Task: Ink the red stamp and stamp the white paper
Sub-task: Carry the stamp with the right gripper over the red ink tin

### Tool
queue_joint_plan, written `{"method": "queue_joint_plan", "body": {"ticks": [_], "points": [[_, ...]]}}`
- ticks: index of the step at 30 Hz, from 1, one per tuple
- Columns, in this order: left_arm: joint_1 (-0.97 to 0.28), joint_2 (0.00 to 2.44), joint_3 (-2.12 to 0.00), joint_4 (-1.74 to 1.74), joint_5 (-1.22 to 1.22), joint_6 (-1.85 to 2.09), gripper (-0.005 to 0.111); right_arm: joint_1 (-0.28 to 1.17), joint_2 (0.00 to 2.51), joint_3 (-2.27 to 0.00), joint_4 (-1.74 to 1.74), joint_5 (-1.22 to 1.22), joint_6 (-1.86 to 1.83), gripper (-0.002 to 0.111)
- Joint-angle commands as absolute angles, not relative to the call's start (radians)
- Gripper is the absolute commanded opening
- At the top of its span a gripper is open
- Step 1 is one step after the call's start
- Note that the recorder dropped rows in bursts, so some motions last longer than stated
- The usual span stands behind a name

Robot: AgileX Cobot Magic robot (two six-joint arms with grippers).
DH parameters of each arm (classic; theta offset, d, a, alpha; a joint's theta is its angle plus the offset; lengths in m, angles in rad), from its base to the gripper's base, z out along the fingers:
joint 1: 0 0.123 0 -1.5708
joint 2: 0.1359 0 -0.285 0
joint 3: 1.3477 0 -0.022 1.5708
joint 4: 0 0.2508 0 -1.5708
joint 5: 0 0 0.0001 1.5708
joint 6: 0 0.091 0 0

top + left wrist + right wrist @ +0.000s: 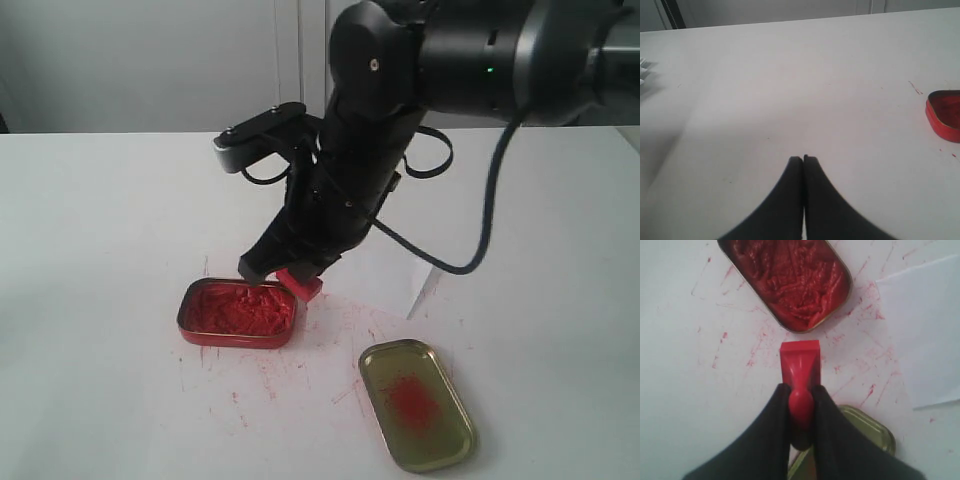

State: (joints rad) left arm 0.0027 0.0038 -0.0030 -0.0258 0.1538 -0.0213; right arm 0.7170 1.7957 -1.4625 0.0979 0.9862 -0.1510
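Red plastic shows between the black fingers of the right gripper (800, 390): it is clamped on the narrow handle of the red stamp (800, 362), whose square base points away from the wrist. In the exterior view the stamp sits just below the middle of the frame, at the right end of the red tin (238, 312) of lumpy ink paste, beside its rim rather than over the paste. Whether the base touches the tabletop I cannot tell. The white paper (398, 272) lies to the right of the stamp, partly hidden behind the arm. The gold lid (415, 403), smeared red inside, lies in the lower right of the frame, apart from the tin. Red flecks and streaks mark the white table (100, 250) around the tin and the stamp. The left gripper (803, 159) hangs over the table with its two fingers pressed together, holding nothing; one end of the tin shows at the edge of its view
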Motion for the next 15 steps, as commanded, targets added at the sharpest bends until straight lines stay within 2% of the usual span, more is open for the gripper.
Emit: {"method": "queue_joint_plan", "body": {"ticks": [1,15], "points": [[0.000,0.000,0.000,-0.024,0.150,-0.022,0.000,0.737,1.863,-1.543,0.090,0.987,-0.130,0.000],[0.000,0.000,0.000,-0.024,0.150,-0.022,0.000,0.751,2.121,-1.833,0.037,1.109,-0.129,0.000]]}}
